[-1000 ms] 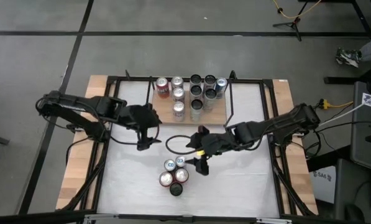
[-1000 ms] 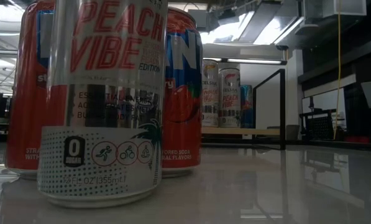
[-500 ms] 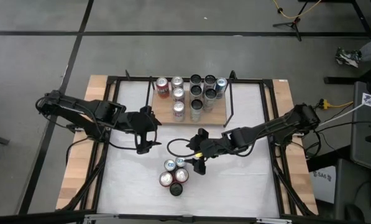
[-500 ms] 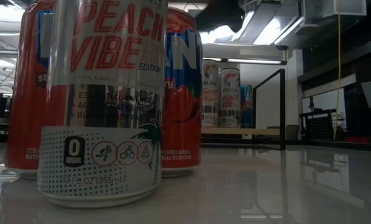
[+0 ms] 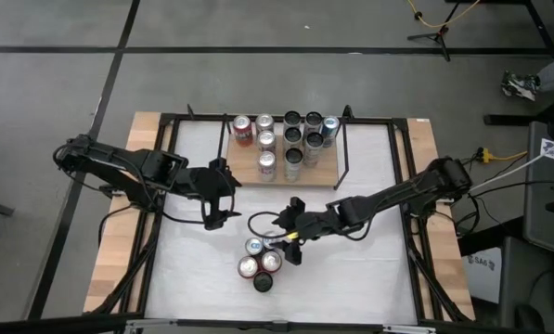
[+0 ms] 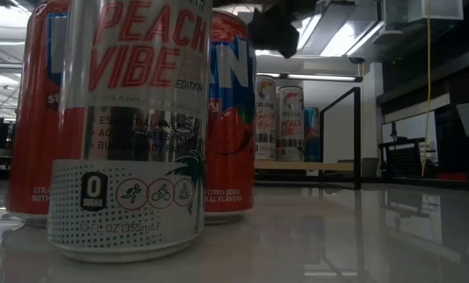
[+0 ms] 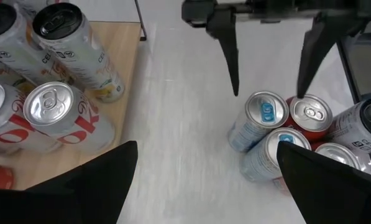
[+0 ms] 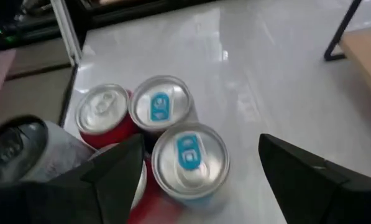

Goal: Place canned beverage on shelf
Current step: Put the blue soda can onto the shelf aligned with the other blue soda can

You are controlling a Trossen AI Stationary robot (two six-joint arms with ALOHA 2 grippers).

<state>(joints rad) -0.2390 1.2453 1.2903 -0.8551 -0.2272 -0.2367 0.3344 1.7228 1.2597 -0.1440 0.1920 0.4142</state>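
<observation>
Several cans stand upright in a cluster (image 5: 260, 261) on the white table, near its front middle; two silver cans with blue tabs (image 8: 188, 155) (image 8: 160, 102) and a red can (image 8: 102, 109) show in the right wrist view. My right gripper (image 5: 284, 247) is open, hovering over the far right side of the cluster, fingers slanting leftward toward the blue-tab cans without touching them. My left gripper (image 5: 232, 197) is open and empty, left of the table's middle. The wooden shelf (image 5: 328, 172) at the far middle carries several upright cans.
Thin black rod uprights (image 5: 343, 148) stand at the shelf's ends. A black cable loop (image 5: 263, 218) lies between the shelf and the cluster. In the low view a Peach Vibe can (image 6: 132, 126) and red cans (image 6: 230, 118) fill the near ground. Bare tabletop lies right of the cluster.
My right gripper has gone toward the table's left edge and a little nearer, coming over the can cluster, and stays open. The cans have kept still.
</observation>
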